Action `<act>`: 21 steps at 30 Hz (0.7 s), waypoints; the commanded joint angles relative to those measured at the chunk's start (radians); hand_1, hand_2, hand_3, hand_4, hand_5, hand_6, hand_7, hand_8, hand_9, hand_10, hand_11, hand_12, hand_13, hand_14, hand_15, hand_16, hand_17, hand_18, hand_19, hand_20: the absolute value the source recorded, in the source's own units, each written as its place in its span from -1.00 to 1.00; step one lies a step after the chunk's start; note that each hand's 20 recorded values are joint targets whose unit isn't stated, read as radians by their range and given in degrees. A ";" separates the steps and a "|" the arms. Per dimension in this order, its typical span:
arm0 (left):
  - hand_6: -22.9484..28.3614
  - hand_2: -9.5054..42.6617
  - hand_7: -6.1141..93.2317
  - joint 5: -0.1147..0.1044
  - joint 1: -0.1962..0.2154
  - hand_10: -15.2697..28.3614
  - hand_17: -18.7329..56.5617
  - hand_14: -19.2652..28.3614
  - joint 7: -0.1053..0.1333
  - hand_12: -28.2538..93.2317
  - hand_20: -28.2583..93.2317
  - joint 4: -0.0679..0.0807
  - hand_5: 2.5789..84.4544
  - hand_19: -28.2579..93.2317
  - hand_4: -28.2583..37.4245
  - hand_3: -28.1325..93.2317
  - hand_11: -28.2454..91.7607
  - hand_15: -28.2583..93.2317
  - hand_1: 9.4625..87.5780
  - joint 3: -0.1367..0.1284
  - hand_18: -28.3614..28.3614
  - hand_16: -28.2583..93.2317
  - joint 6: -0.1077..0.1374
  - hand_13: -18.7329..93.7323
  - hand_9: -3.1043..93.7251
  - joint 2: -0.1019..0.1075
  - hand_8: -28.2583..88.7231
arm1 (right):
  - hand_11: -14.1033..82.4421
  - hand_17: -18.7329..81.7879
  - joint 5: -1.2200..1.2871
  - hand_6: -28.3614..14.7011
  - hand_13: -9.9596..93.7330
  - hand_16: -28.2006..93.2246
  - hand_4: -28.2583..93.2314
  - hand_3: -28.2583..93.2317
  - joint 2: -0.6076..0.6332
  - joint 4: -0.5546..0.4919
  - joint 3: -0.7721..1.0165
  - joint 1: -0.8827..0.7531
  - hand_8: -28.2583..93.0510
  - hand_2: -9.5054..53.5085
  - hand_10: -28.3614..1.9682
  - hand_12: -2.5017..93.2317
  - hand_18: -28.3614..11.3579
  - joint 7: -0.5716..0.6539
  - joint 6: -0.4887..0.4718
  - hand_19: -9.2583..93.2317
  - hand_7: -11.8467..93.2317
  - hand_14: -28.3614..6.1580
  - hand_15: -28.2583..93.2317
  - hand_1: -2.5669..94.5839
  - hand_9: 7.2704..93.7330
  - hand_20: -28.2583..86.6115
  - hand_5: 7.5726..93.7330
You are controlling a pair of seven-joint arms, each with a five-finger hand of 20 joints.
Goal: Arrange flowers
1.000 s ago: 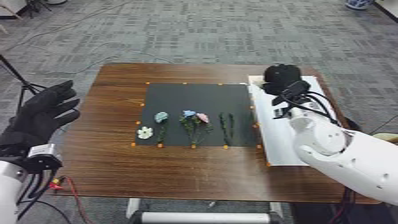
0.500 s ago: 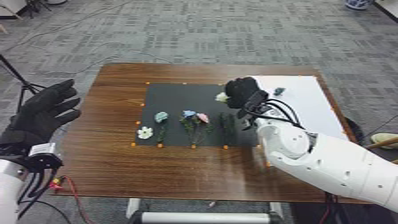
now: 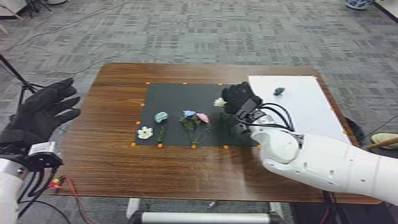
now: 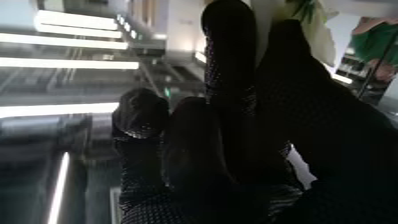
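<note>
My right hand [image 3: 238, 99] is over the right part of the dark mat [image 3: 178, 95], curled round a white flower [image 3: 219, 102] whose bloom shows at its left side. In the right wrist view, the white flower [image 4: 313, 32] is pinched between finger and thumb of my right hand [image 4: 231, 120]. On the mat lie another white flower [image 3: 145, 132], a blue-green flower [image 3: 161, 117], a blue flower [image 3: 188, 113] and a pink flower [image 3: 203, 117], with thin stems. My left hand [image 3: 37, 112] is off the table's left side, fingers extended.
A white board [image 3: 306, 100] lies to the right of the mat, with a small dark blue-green thing [image 3: 279, 91] on it. Small orange markers [image 3: 226, 147] edge the mat. The brown table [image 3: 107, 170] extends in front of it.
My right hand has moved left from the white board to the mat, bringing the white flower, then slightly closer to me. The small thing on the board is uncovered. My left hand stays put.
</note>
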 commanded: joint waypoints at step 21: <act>-0.04 -0.70 -0.42 0.000 0.012 0.14 -0.79 0.34 0.002 -0.21 -0.33 0.000 -0.53 0.13 -1.00 0.59 -0.16 0.19 -0.63 -0.011 0.67 -0.62 -0.007 -0.56 -0.59 -0.010 -0.70 | -0.52 0.16 -0.010 0.51 0.67 0.09 -1.00 0.64 -0.017 0.002 0.044 -0.005 -0.60 -1.00 0.69 -0.07 -0.58 0.004 -0.111 0.90 -0.18 0.33 0.89 0.07 0.83 0.41 0.57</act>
